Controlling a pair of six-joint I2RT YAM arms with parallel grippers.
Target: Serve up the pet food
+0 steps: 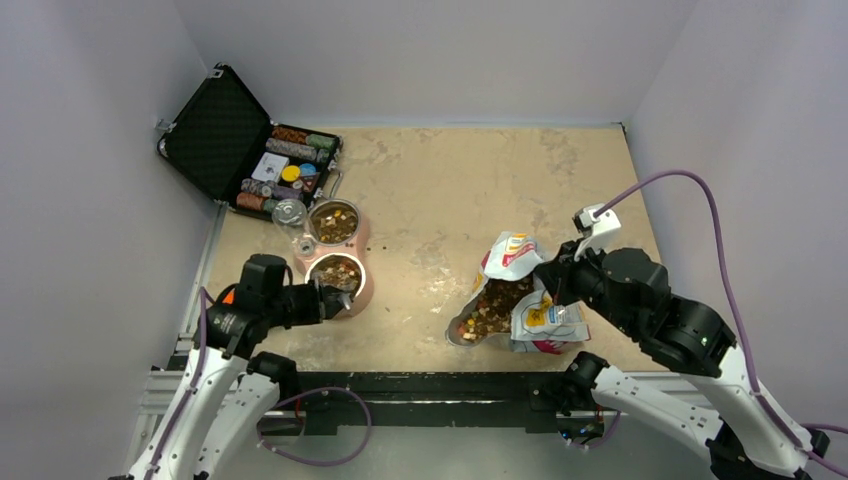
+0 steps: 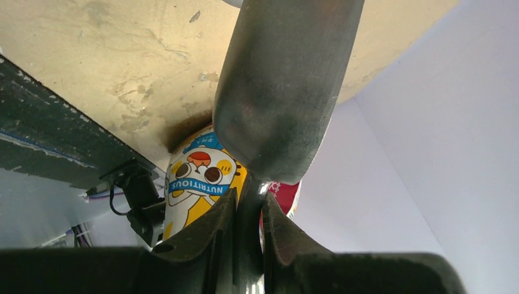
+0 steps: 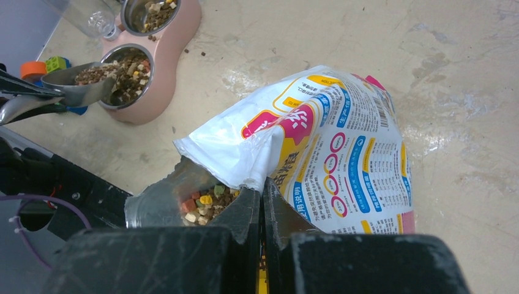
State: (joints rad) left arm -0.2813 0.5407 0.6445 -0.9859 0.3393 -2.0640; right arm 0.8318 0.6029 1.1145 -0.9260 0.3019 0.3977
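The pet food (image 1: 490, 305) shows in the torn mouth of a glossy white printed bag (image 1: 540, 315) lying at the table's front right. My right gripper (image 3: 262, 195) is shut on the bag's torn upper edge (image 3: 245, 165) and holds it up. More kibble fills both steel bowls (image 1: 337, 271) of a pink stand (image 1: 362, 285) at the left. My left gripper (image 2: 250, 205) is shut on the handle of a metal scoop (image 2: 281, 86). The scoop (image 3: 79, 86) carries kibble and hovers at the near bowl's (image 3: 125, 73) rim.
An open black case (image 1: 250, 150) of coloured chips stands at the back left, with a clear glass vessel (image 1: 290, 215) beside the far bowl. Coloured toy blocks (image 3: 46, 64) lie by the scoop. A black rail (image 1: 420, 385) runs along the table's front edge.
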